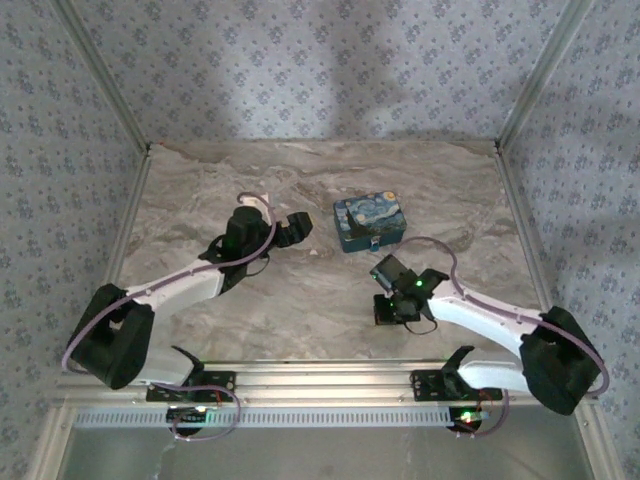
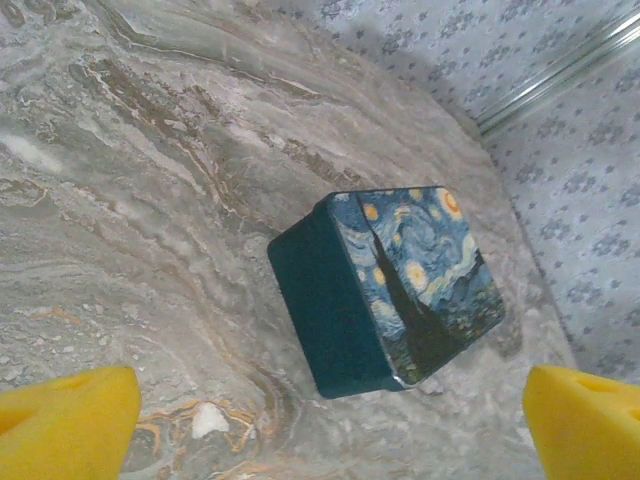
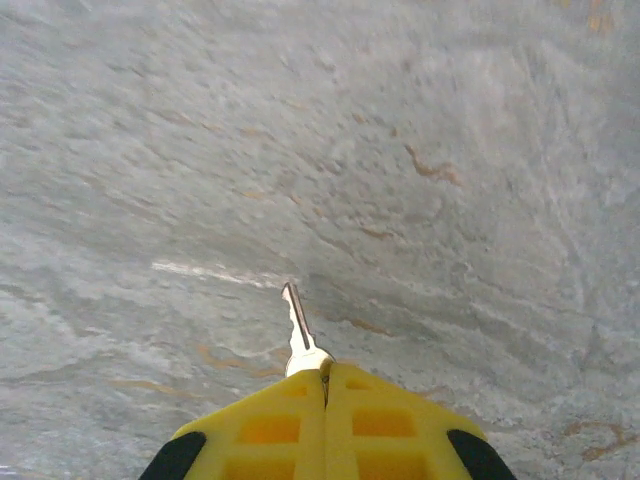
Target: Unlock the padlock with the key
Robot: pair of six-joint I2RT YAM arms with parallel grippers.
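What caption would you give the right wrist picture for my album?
Yellow right gripper shut on a small silver key, blade pointing out over the marbled table.

Box (image 2: 400, 290) on the table (image 2: 150, 200), seen past the left gripper (image 2: 325, 425).
The box has dark teal sides and a blue-and-yellow swirl painting on top. It rests flat on veined grey marble, turned corner-on. Two yellow fingers (image 2: 65, 425) sit below it, one at lower left and one at lower right, spread wide and clear of it. Beyond the box, upper right, a metal rail (image 2: 560, 70) edges a patterned wall (image 2: 560, 180).
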